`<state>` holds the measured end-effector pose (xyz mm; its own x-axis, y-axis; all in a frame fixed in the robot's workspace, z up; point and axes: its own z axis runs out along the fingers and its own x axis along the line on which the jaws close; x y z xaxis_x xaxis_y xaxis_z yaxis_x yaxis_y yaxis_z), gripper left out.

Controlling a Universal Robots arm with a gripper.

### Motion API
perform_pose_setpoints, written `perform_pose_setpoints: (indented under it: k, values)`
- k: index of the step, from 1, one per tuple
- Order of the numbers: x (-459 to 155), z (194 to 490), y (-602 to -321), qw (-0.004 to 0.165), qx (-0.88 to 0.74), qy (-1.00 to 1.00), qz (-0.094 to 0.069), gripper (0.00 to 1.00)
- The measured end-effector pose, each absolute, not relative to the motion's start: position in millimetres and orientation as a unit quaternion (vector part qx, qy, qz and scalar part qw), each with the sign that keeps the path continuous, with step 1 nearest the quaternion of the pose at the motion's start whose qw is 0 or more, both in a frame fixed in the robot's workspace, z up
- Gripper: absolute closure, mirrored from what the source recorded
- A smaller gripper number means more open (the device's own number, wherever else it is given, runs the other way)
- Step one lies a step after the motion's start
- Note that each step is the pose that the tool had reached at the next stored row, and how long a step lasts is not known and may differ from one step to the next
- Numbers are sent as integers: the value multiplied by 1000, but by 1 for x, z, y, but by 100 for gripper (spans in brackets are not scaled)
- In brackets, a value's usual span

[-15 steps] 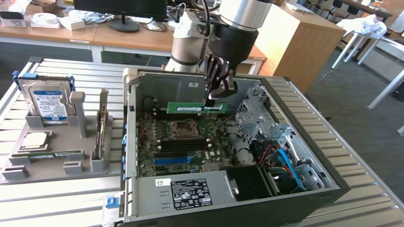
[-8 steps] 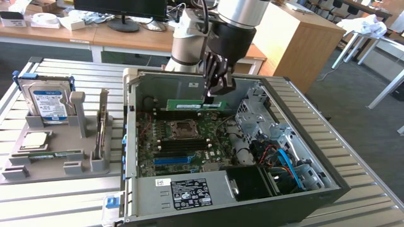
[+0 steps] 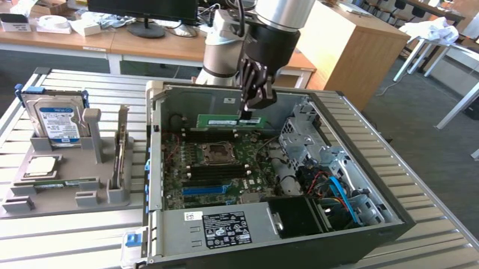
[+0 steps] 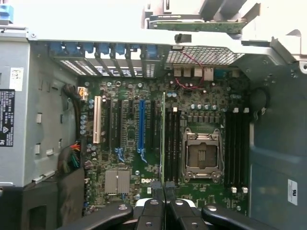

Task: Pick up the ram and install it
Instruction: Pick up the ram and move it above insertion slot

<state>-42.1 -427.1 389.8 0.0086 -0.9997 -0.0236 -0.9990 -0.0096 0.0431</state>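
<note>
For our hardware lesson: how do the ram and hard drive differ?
The ram is a thin green stick; the hard drive is boxy with a blue label. The ram is held by the gripper inside the case; the hard drive stands in the grey holder outside it.

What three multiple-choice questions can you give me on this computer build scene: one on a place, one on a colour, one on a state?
1. Where is the hard drive?
A. lying flat on the floor
B. standing in the grey holder
C. inside the computer case

2. What colour is the ram?
A. green
B. red
C. white

3. What state is the gripper in?
A. open and empty
B. open, hovering over the ram
C. shut on the ram

Answers:
1. B, it stands upright in the holder at the exterior view's left.
2. A, the stick's board is plainly green.
3. C, it clamps the stick's upper edge and holds it in the air.
</note>
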Motion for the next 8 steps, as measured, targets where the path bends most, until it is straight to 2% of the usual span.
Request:
perform_pose_setpoints:
  k: [8]
  values:
    - [-42,389,-416,7,710,-704,-24,89]
